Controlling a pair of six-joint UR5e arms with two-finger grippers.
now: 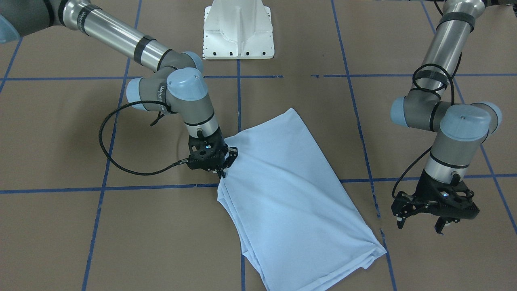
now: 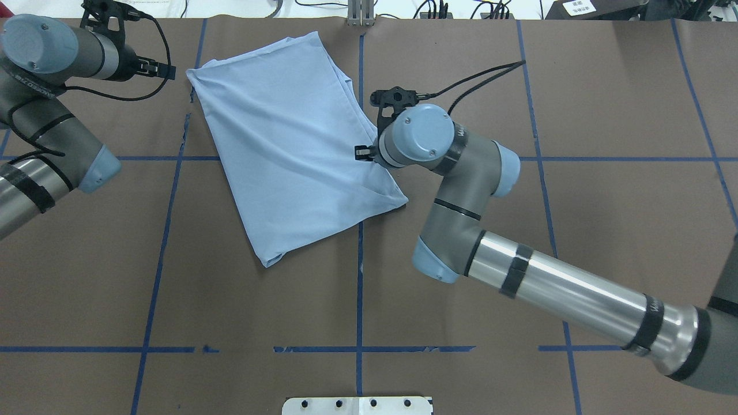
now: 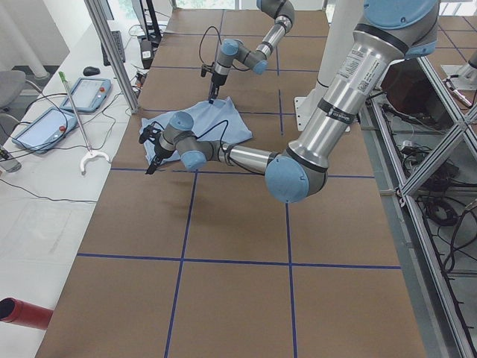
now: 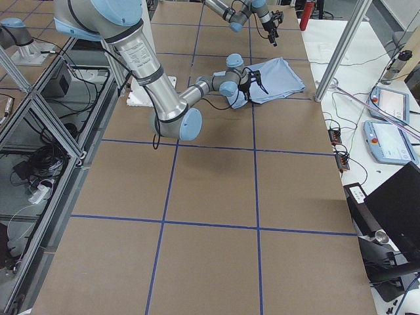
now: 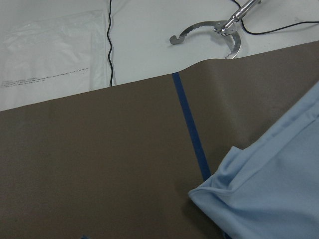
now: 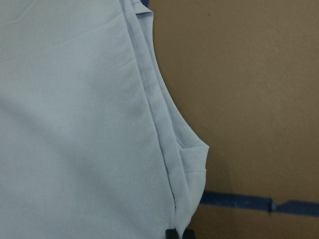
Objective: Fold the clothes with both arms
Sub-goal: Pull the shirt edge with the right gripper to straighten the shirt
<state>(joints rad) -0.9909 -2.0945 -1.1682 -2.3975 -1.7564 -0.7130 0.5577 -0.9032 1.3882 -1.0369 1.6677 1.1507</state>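
The pale blue t-shirt [image 1: 291, 194] lies folded into a slanted rectangle on the brown table [image 1: 80, 226]; its print and neck label are hidden. It also shows in the overhead view [image 2: 288, 144]. My right gripper [image 1: 225, 163] is down near one end of one long edge of the shirt. It is shut on that edge, and the cloth rises slightly toward it. The right wrist view shows the hemmed edge [image 6: 154, 124] running into the fingers. My left gripper [image 1: 420, 226] is open and empty, just above the table beside the shirt's far corner [image 5: 259, 199].
The white pedestal base [image 1: 238, 32] stands at the robot's side of the table. Blue tape lines [image 1: 121, 188] cross the surface. Beyond the far edge a white bench holds a metal grabber tool [image 5: 219, 30] and tablets [image 3: 45, 127].
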